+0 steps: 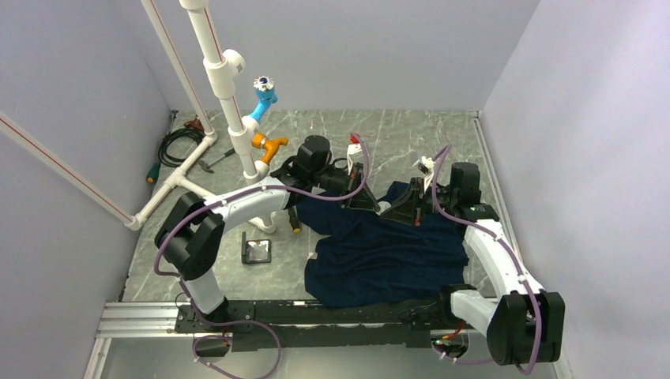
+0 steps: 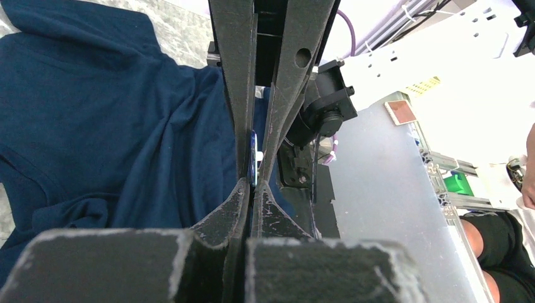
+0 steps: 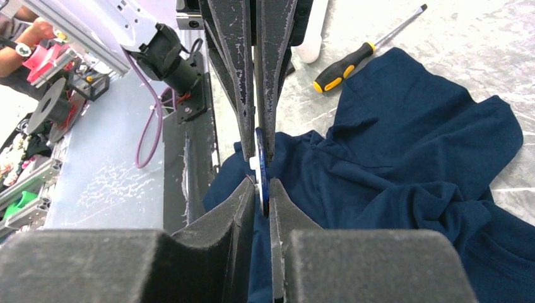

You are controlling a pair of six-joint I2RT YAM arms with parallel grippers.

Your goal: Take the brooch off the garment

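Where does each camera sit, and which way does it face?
Top external: above, behind the bases, facing down on table, T-shirt, left arm, right arm.
Left wrist: along the left end effector onto T-shirt.
Right wrist: along the right end effector onto T-shirt, screwdriver.
Shared: each wrist view shows the other end effector; both pinch the brooch.

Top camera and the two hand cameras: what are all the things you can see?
T-shirt: one, dark navy, crumpled on the table.
brooch: one, blue, edge-on between the fingertips.
screwdriver: one, black and yellow, beside the shirt.
pipe frame: one, white, far left.
blue fitting: one, light blue, on the pipes.
orange fitting: one, orange, lower on the pipes.
cable: one coil, black, far-left corner.
square object: one, black, near the left arm.
table: one, grey marbled, under everything.
left gripper: one, black, shut on the brooch.
right gripper: one, black, shut on the brooch, tip to tip with the left.
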